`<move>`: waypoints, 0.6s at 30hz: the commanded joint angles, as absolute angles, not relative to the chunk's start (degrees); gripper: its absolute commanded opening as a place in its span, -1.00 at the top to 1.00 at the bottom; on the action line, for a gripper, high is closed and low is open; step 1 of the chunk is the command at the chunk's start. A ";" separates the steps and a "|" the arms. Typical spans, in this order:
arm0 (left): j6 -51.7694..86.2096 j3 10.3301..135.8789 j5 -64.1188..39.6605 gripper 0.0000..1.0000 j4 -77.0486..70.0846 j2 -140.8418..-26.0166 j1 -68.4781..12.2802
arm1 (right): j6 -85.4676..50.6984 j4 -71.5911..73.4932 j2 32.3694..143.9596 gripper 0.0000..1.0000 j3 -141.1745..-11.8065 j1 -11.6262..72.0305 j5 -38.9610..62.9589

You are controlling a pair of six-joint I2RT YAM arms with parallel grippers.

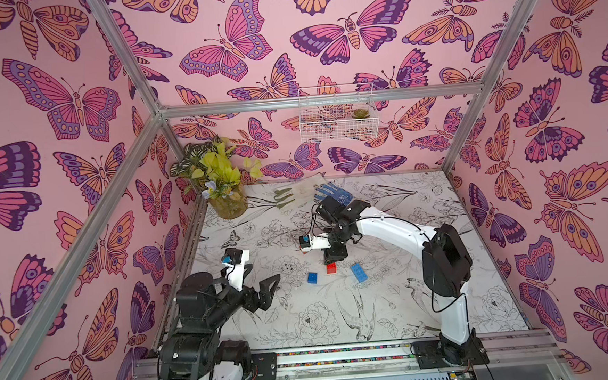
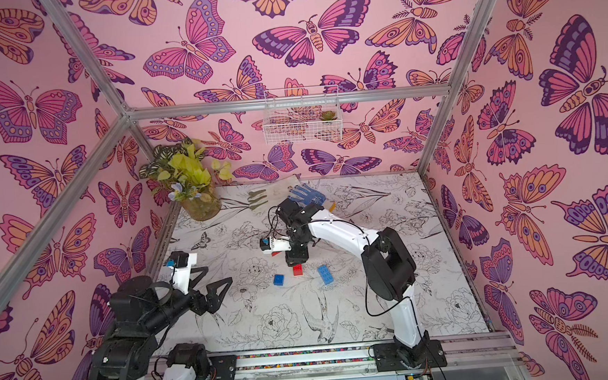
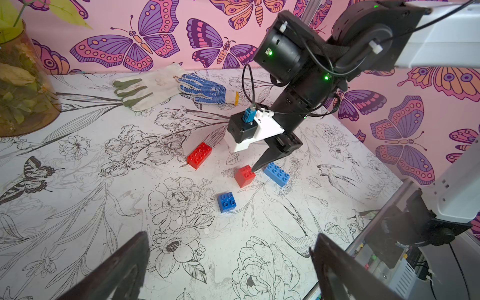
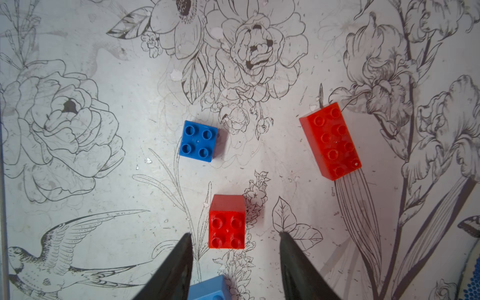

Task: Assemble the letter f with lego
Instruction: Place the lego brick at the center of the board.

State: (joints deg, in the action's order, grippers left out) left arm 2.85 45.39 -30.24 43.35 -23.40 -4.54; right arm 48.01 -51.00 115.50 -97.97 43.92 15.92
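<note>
Right gripper (image 4: 235, 234) hung with jaws apart on either side of the short red brick (image 4: 226, 223); left gripper (image 3: 230, 234) was spread wide, well away.

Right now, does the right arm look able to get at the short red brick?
Probably yes. The right arm has its jaws open on either side of the short red brick, not touching it, and nothing lies between them and the brick.

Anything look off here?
White glove, stained, and blue glove lie at the table's back: unrelated clutter. Bricks all loose and askew: long red, short red, long blue, short blue. Nothing broken.
</note>
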 commanded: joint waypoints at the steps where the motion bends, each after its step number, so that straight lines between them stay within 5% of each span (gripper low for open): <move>1: 3.02 44.71 -30.94 -0.98 42.97 -23.09 -4.89 | 48.39 -51.62 115.87 -0.11 -99.47 44.56 15.87; 18: 3.06 44.59 -30.99 -0.98 42.95 -23.38 -5.28 | 51.93 -50.01 128.36 -0.13 -112.48 44.63 16.27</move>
